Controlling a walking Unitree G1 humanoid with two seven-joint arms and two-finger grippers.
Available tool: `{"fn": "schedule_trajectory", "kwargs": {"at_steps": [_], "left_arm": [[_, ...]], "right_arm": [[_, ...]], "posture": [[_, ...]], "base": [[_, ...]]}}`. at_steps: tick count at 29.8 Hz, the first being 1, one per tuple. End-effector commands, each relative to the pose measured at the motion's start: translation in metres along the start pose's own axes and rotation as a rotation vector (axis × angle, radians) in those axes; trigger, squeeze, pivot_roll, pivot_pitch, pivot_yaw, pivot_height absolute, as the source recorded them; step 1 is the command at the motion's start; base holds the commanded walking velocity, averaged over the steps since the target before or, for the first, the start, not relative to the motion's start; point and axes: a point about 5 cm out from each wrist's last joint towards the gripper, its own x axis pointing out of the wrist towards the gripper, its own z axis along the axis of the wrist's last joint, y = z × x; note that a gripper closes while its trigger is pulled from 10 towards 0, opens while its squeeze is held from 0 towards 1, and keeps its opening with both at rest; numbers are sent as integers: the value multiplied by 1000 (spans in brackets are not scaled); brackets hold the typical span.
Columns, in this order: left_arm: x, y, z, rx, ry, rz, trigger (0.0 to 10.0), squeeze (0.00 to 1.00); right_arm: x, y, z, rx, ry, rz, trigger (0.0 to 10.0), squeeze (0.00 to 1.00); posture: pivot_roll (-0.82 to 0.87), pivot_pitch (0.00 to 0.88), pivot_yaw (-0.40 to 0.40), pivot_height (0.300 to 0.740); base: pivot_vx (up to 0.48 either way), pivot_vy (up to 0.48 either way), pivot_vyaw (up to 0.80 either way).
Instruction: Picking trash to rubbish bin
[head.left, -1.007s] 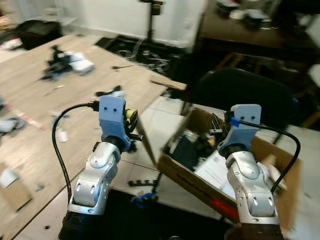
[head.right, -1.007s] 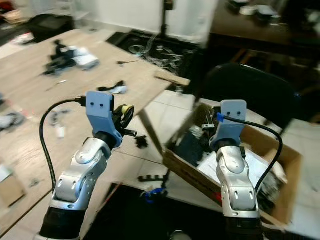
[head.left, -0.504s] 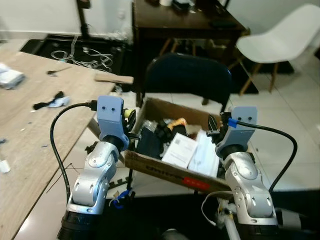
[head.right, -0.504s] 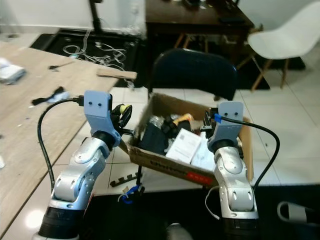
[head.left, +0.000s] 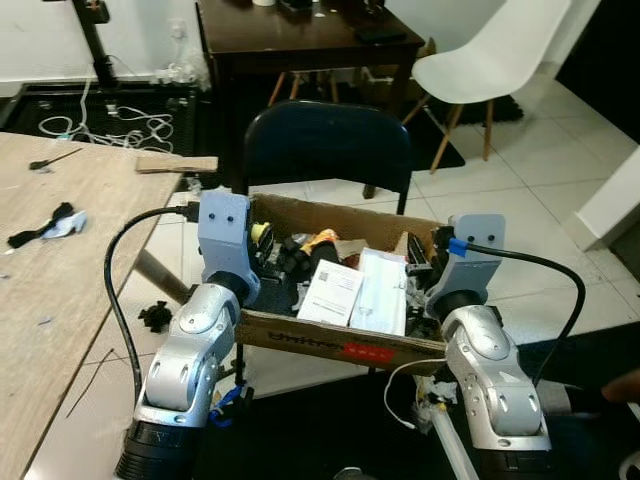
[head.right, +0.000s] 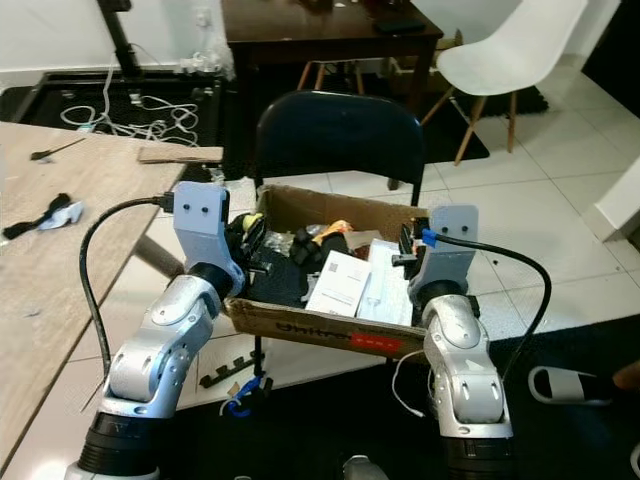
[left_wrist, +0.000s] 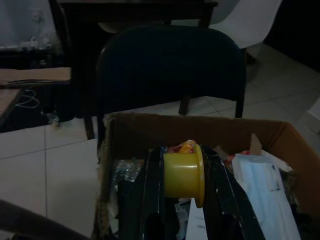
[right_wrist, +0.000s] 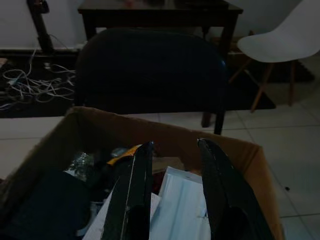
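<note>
A dark chair (head.left: 328, 150) stands on the pale tiled floor (head.left: 500, 215), its back rounded. Behind it is a dark wooden table (head.left: 300, 40), and to the right of that a white chair (head.left: 495, 55) on wooden legs. A wooden desk (head.left: 60, 250) fills the left side; a black and white scrap (head.left: 45, 222) lies on it, and a flat wood offcut (head.left: 175, 164) rests at its far corner. White cables (head.left: 105, 125) are tangled on a black mat (head.left: 35, 105) by the wall. A slipper (head.right: 565, 385) lies on the dark floor at lower right.
</note>
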Motion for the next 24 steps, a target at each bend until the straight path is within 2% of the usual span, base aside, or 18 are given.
{"fn": "schedule_trajectory", "kwargs": {"at_steps": [1,6,17,24], "left_arm": [[-2,0,-7,2,40,2,10000,0],[-1,0,-7,-10,44,15,10000,0],[-2,-9,-1,-20,2,-78,10000,0],[-4,-16,0,-16,-14,-127,10000,0]], "right_arm": [[-2,-2,-7,16,34,-7,10000,0],[-2,-2,-10,5,55,4,10000,0],[-4,-2,-15,11,67,-5,10000,0],[-5,-4,-17,9,74,-11,10000,0]], "posture": [[27,149,2,740],[26,143,2,740],[26,143,2,740],[26,149,4,740]], "base": [[0,0,0],[0,0,0],[0,0,0],[333,0,0]]}}
